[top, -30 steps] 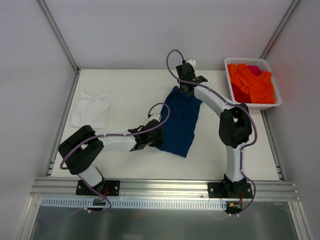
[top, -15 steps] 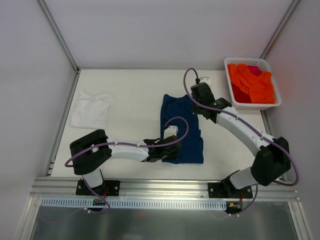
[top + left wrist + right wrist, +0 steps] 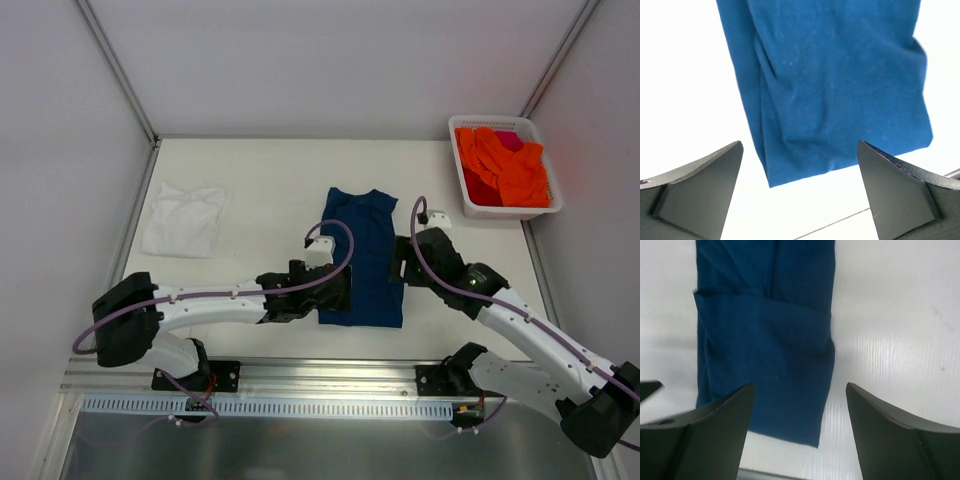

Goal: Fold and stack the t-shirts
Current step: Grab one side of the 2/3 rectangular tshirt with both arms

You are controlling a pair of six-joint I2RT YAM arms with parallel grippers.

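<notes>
The navy blue t-shirt (image 3: 362, 250) lies flat in the middle of the table, folded into a long narrow strip with its collar at the far end. My left gripper (image 3: 338, 291) is open at the shirt's near left corner, and my right gripper (image 3: 403, 262) is open beside its right edge. In the left wrist view the shirt's hem (image 3: 835, 100) lies just beyond the open gripper (image 3: 800, 187), with bare table between the fingers. The right wrist view shows the shirt's corner (image 3: 770, 355) between the spread fingers, untouched. The white t-shirt (image 3: 183, 218) lies folded at the far left.
A white basket (image 3: 540, 207) holding orange and pink clothes (image 3: 505, 165) stands at the far right corner. Grey walls enclose the table on the left, back and right. The aluminium rail (image 3: 330, 377) with the arm bases runs along the near edge.
Both grippers were shut on the navy shirt and drew it toward the near edge. They have now opened and let go, and the shirt lies flat and straight.
</notes>
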